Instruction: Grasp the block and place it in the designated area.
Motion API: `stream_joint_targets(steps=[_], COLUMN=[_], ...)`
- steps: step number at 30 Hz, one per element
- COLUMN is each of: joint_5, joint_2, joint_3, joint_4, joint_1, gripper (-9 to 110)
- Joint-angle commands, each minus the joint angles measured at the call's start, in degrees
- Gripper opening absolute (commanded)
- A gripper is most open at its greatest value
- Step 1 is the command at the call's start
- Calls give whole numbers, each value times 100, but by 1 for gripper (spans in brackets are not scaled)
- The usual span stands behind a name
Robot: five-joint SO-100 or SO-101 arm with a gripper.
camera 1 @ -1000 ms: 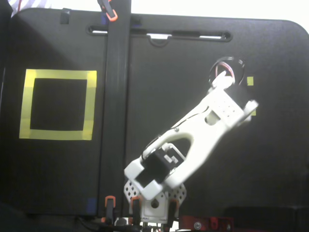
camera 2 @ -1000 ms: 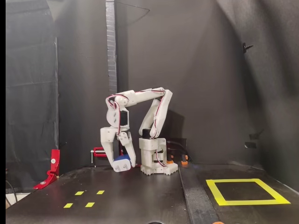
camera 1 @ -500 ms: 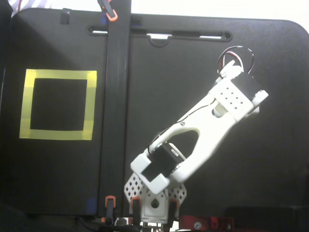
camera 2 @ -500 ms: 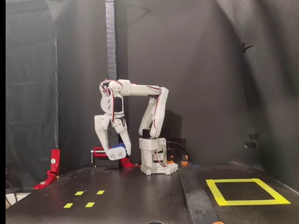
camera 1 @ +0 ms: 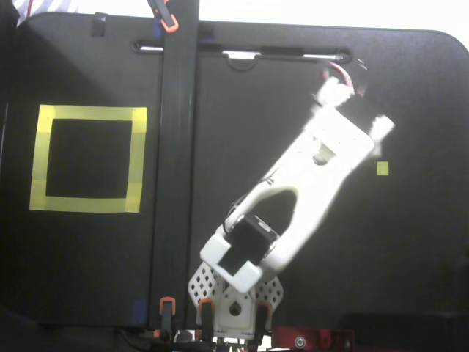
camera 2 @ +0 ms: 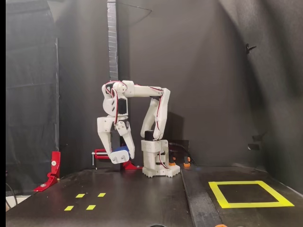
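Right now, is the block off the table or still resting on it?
Off the table: the gripper holds the blue block in the air, with clear space beneath it.

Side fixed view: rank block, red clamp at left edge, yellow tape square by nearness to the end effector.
1. The block, held in the end effector, lifted clear of the table.
2. The red clamp, at the table's left edge, lower left of the end effector.
3. The yellow tape square, on the table far to the right.

1. The arm (camera 2: 156, 101) is made of smooth white plastic parts.
2. It has black motor boxes (camera 1: 249, 231) inside.
3. Thin red wires (camera 1: 344, 70) loop near its wrist.
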Motion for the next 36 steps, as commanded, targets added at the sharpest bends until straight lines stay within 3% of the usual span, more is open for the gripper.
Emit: stream_joint_targets(steps=[1, 36], joint_5=[369, 5599], joint_2=[-18, -1160], joint_3=[-299, -1521], joint_4=[-9, -167], joint_1=[-272, -5396], gripper=[22, 22])
